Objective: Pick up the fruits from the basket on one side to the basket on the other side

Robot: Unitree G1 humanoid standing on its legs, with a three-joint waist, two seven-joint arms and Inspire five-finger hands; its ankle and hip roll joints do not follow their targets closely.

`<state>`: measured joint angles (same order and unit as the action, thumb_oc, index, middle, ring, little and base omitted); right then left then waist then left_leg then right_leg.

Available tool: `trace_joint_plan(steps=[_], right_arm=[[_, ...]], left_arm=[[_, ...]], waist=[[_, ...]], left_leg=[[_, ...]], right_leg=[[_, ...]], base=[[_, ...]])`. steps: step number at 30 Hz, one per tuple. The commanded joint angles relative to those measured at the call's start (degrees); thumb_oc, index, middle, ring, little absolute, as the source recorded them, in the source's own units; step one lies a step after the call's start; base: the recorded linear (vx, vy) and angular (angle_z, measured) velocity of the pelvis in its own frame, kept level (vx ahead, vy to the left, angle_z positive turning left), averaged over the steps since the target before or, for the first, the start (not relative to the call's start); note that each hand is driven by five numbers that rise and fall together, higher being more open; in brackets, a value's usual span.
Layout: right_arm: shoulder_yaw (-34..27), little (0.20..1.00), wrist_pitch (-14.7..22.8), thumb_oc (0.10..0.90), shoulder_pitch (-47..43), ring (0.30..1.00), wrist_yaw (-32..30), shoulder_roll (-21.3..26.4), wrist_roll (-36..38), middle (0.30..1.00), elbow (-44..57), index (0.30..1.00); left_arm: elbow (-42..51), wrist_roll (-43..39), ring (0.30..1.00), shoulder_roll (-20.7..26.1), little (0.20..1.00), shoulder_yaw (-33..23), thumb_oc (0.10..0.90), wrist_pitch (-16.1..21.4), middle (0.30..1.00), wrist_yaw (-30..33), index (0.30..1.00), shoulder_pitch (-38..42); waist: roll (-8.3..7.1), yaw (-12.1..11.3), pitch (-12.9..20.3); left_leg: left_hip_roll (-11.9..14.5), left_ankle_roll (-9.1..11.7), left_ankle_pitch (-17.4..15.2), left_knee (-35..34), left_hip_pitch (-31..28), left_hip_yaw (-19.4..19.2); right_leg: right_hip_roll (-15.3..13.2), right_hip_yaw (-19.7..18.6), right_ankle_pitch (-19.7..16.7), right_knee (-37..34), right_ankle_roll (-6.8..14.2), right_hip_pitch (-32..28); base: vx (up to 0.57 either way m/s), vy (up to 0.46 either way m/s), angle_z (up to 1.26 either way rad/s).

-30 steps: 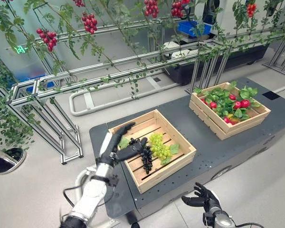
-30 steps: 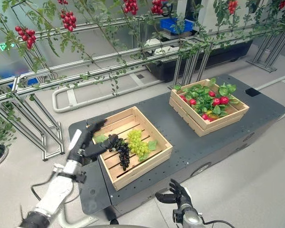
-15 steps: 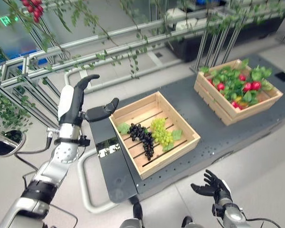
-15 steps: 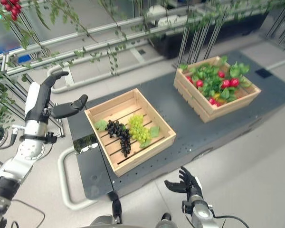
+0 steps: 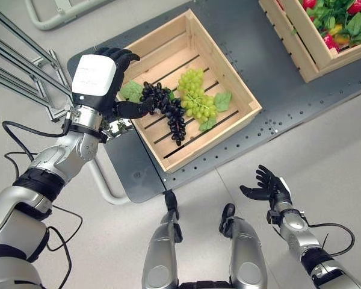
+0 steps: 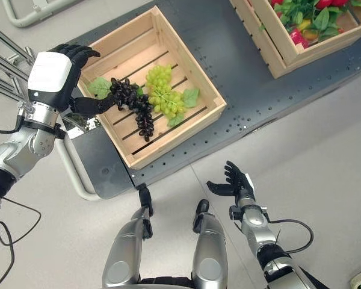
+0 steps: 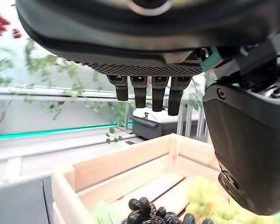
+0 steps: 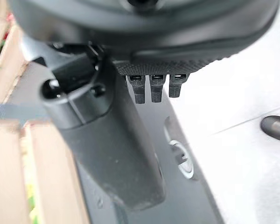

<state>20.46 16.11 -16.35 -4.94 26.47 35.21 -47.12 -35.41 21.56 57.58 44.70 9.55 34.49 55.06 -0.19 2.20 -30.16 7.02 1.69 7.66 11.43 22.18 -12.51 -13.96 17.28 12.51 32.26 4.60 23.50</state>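
Left robot hand [image 5: 99, 81] over crate [image 5: 231, 81] at its 9 o'clock edge, fingers loose, thumb tip beside black grapes [image 5: 165, 108]; grip unclear. Right robot hand [image 5: 268, 188] open, empty, off the surface [image 5: 277, 90].

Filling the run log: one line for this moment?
left hand: open, thumb at dark grapes in near crate | right hand: open, idle

Dark grapes [image 5: 167, 109] and green grapes [image 5: 194, 99] lie side by side in the near crate [image 5: 231, 78].
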Motion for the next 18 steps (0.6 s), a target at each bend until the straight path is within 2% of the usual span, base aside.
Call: trace_joint_plan(steps=[1,6,9,13,18], right_arm=[[-2.61,0.900,5.23,0.800,-0.42,0.900,1.65,3.06,3.04,0.900,3.23,0.900],[-2.54,0.900,4.31,0.800,-1.42,0.900,1.76,4.15,2.56,0.900,3.29,0.900],[-2.58,0.900,4.17,0.800,-2.62,0.900,2.54,4.91,2.44,0.900,2.12,0.900],[-2.47,0.900,3.73,0.800,-3.49,0.900,2.55,5.32,2.43,0.900,1.65,0.900],[-2.79,0.900,3.84,0.800,-4.30,0.900,3.04,5.17,2.80,0.900,0.87,0.900]], left_arm=[[1.38,4.73,0.900,6.04,0.900,-3.43,0.800,-3.57,0.900,3.38,0.900,12.68],[1.33,12.66,0.900,7.80,0.900,2.19,0.800,-6.35,0.900,0.31,0.900,17.83],[2.41,17.65,0.900,8.81,0.900,6.21,0.800,-6.43,0.900,-1.44,0.900,20.05],[4.17,19.13,0.900,9.50,0.900,9.09,0.800,-6.67,0.900,-2.54,0.900,22.36],[2.52,23.58,0.900,7.82,0.900,11.65,0.800,-5.53,0.900,-5.12,0.900,25.90]], waist=[[-0.42,0.92,0.37],[-0.30,1.27,0.37],[-0.01,1.39,0.37],[0.10,1.42,0.37],[-0.76,1.65,0.37]], left_leg=[[-0.15,0.09,-14.91,12.89,1.86,-1.63],[0.21,-0.22,-16.08,15.45,4.73,-1.34],[0.33,-0.25,-16.42,15.94,5.75,-1.37],[0.61,-0.33,-16.44,16.36,7.12,-1.48],[0.92,-1.14,-16.16,16.82,9.95,-1.89]], right_leg=[[2.94,-1.90,0.18,-0.15,-2.55,1.23],[2.41,-2.71,0.56,2.54,-2.26,4.48],[2.27,-2.96,0.53,3.11,-2.03,5.79],[2.06,-3.13,0.29,3.87,-1.90,7.51],[2.05,-3.32,-0.76,4.64,-1.95,11.05]], base=[[0.00,0.000,0.00],[0.02,0.028,0.06],[0.03,0.040,0.01],[0.02,0.037,0.01],[0.01,0.025,0.04]])
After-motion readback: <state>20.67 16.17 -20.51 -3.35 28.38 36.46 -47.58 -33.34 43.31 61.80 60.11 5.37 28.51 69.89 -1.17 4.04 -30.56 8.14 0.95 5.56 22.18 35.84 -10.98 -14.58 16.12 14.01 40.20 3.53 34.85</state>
